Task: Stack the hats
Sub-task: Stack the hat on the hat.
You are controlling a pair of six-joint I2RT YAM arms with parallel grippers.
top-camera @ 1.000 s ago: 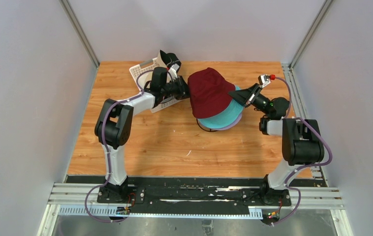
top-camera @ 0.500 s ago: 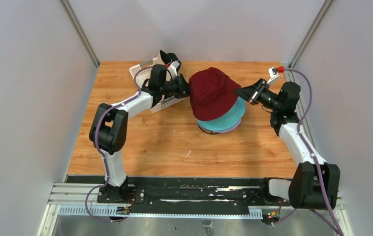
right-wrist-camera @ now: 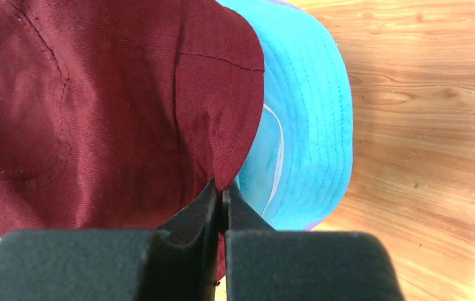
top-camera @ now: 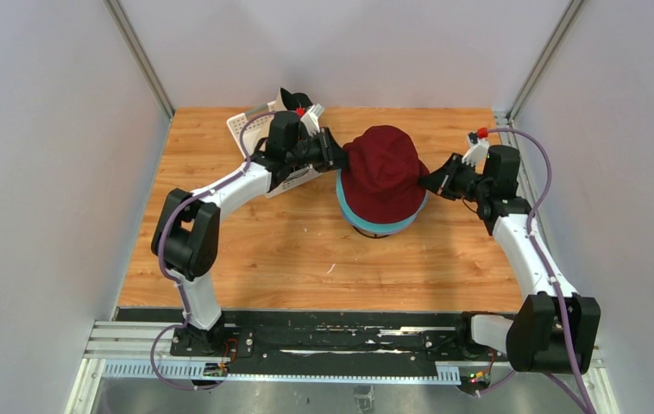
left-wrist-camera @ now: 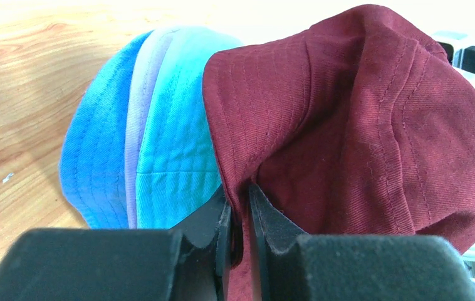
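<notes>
The dark red hat sits over the stack at the table's middle, covering the teal hat. My left gripper is shut on the dark red hat's left brim. My right gripper is shut on its right brim. The left wrist view shows the blue hat, the lavender hat and the teal hat nested under the dark red one. The right wrist view shows the teal hat under it. A black hat lies in the basket. The beige hat is hidden.
A white lattice basket stands at the back left, behind my left arm. The black wire stand shows just below the stack. Grey walls enclose the table on three sides.
The right gripper has pulled the dark red hat down and forward over the stack, so it now covers most of the teal hat. The right arm has lowered toward the table.
</notes>
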